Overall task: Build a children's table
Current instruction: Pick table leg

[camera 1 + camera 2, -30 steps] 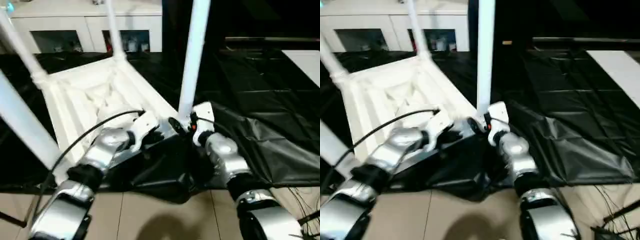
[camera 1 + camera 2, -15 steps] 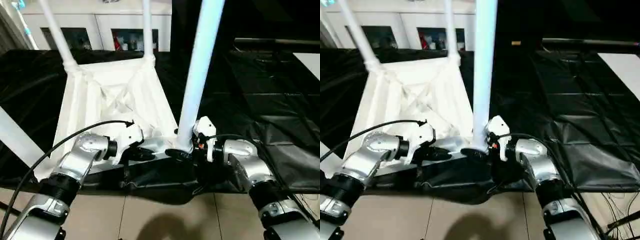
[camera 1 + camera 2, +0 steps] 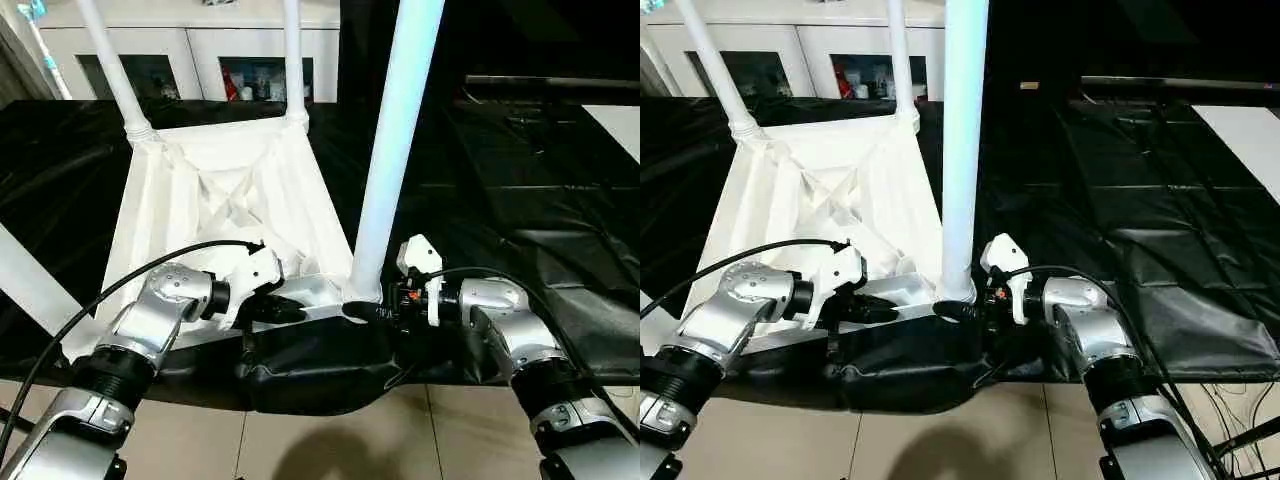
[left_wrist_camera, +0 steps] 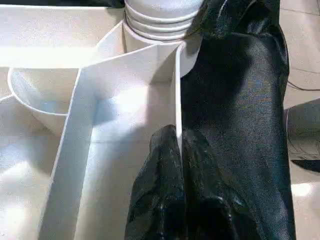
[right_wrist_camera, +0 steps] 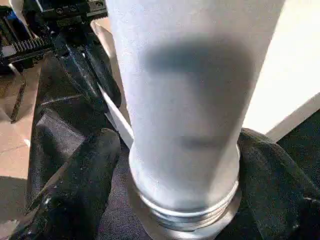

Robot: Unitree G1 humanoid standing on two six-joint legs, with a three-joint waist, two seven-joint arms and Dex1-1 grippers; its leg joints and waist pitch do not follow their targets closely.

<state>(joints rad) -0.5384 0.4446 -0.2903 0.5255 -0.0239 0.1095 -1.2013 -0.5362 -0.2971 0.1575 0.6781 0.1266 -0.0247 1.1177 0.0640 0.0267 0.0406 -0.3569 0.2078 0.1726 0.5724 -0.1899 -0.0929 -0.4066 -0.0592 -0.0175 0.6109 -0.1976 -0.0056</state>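
Note:
The children's table (image 3: 200,200) lies upside down on the black sheet, ribbed underside up, with its white legs standing upward. The near right leg (image 3: 395,150) rises from its corner socket at the front edge. My right gripper (image 3: 365,310) reaches in from the right and is shut on that leg's base (image 5: 185,90), one black finger (image 5: 75,185) on each side. Just left of that corner, my left gripper (image 3: 290,312) is shut on the tabletop's thin near rim wall (image 4: 176,90), pinched between its fingers.
A white glass-door cabinet (image 3: 200,45) stands behind the table. The black sheet (image 3: 520,180) spreads wide to the right and bunches over the front edge (image 3: 320,365). Tiled floor (image 3: 330,440) lies below. My left arm's black cable (image 3: 120,290) loops over the tabletop.
The camera has swung and settled. Both grippers have stayed at the near right corner. The right fingers have drawn in a little around the leg's base.

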